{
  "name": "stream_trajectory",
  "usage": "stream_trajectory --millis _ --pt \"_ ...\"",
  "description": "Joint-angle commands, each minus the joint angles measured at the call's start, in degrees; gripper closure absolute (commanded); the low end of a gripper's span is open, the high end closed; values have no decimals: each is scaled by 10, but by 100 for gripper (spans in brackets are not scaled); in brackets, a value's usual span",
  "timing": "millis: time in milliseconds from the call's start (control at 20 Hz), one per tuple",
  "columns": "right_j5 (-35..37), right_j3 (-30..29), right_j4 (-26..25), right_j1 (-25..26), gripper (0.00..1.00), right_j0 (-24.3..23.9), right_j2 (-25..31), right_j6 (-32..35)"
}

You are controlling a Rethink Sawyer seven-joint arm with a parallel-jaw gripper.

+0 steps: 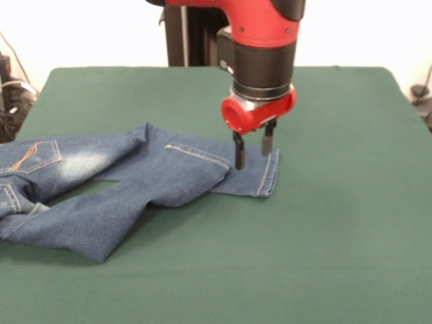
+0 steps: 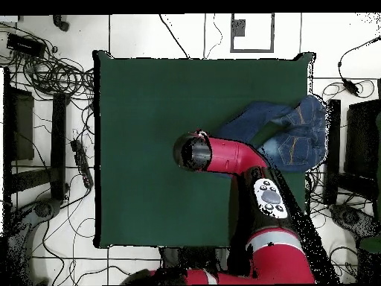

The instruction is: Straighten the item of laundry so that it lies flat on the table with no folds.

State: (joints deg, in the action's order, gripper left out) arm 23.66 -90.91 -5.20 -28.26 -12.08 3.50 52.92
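The jeans [image 1: 135,182] lie on the green table [image 1: 337,223] toward its 9 o'clock side in the front view, with the waistband end running off the table edge at 9 o'clock. 1 orange-stitched back pocket [image 1: 34,156] shows there, next to a faded pale patch. The 2 legs spread apart from the seat: 1 reaches toward 3 o'clock and ends in a hem [image 1: 268,174] near the table's middle, the other bends at a blunt corner and ends in a hem lying on the first. The lower leg is folded over the upper one, with its stitched hem running across it and a rounded bulge of cloth at its lower side.

The gripper [image 1: 253,150] hangs below the red wrist of the arm [image 1: 263,40], right at the hem end of the upper leg. Its 2 dark fingers [image 1: 238,150] stand apart with a gap between them, the pincer spread and clasping nothing; the tips show against the denim just inside the hem of the leg, though whether they press the cloth cannot be told.

In the overhead view the arm [image 2: 245,160] reaches from 6 o'clock and covers the gripper; the jeans [image 2: 290,130] lie at the table's 3 o'clock edge, partly overhanging it.
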Motion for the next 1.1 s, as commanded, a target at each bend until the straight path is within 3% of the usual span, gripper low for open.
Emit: stream_trajectory --millis 50,350,1100 --pt "65 42 30 34 0 24 -17 152" --pt "27 52 24 72 0 0 29 110" --pt "-32 27 3 75 0 -37 82 85"
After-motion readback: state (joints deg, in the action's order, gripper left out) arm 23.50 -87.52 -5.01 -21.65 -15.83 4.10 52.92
